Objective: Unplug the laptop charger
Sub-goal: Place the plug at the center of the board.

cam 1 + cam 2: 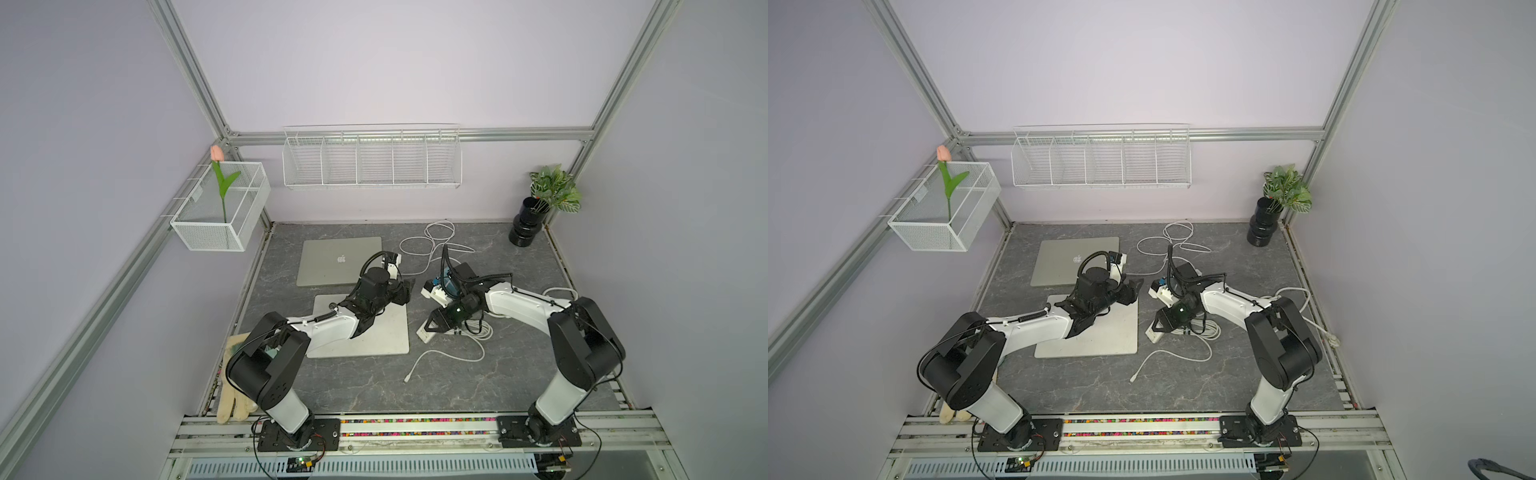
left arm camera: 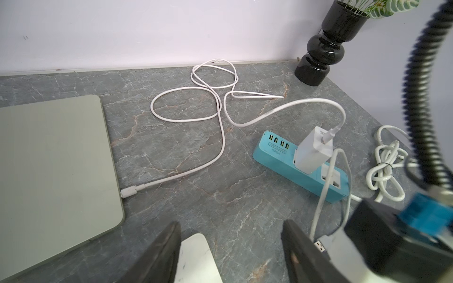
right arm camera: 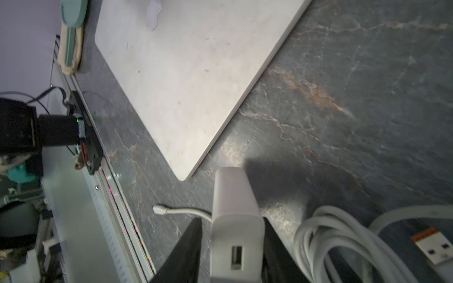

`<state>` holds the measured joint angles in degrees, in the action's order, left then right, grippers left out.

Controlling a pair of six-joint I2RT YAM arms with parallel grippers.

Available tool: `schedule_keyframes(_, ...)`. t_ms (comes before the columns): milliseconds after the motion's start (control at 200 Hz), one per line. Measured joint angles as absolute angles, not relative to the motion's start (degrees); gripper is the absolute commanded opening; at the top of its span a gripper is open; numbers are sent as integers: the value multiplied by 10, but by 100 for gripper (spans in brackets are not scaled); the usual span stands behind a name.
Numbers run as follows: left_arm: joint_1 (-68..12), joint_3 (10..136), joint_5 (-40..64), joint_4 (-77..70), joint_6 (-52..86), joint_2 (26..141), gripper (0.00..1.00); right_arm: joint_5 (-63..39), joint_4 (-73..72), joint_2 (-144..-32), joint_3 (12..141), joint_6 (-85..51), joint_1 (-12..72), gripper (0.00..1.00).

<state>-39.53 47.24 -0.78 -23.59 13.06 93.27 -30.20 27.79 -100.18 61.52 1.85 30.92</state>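
Note:
A white charger brick [image 2: 311, 152] stands plugged in a teal power strip [image 2: 277, 156]. Its white cable [image 2: 220, 137] loops over the table, and its connector [image 2: 128, 192] sits in the side of the closed grey laptop [image 2: 54, 171] [image 1: 340, 262]. My left gripper [image 2: 232, 245] [image 1: 409, 291] hangs open and empty over the corner of a second, silver laptop [image 1: 374, 332], short of the connector. My right gripper [image 3: 232, 220] [image 1: 428, 328] stands open around a white adapter block [image 3: 235, 196] on the table, with a gap at one finger. The right arm hides most of the teal strip in both top views.
A loose cable end [image 1: 406, 379] lies in front of the white block. A bundled white cord [image 2: 384, 169] lies right of the strip. A black vase with a plant [image 1: 528, 224] stands back right. A glove [image 1: 232, 399] lies front left. A wire basket [image 1: 220, 212] juts from the left wall.

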Motion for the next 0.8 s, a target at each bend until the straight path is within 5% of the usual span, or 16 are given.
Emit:
schedule_keyframes(25, -395, 472, -11, -236, 129, 932, 69, -297, 278, -1005, 620, 20, 309, 72)
schedule_keyframes(95, -395, 472, -20, -236, 123, 930, 70, -284, 276, -1007, 632, 21, 309, 82)
schedule_keyframes(365, -370, 510, -32, -207, 118, 926, 69, -207, 253, -874, 646, -2, 292, 79)
schedule_keyframes(535, -361, 557, -46, -194, 117, 929, 68, -158, 196, -731, 640, -52, 158, 75)
schedule_keyframes(800, -361, 573, -40, -178, 117, 938, 68, -128, 265, -899, 732, -46, 44, 76)
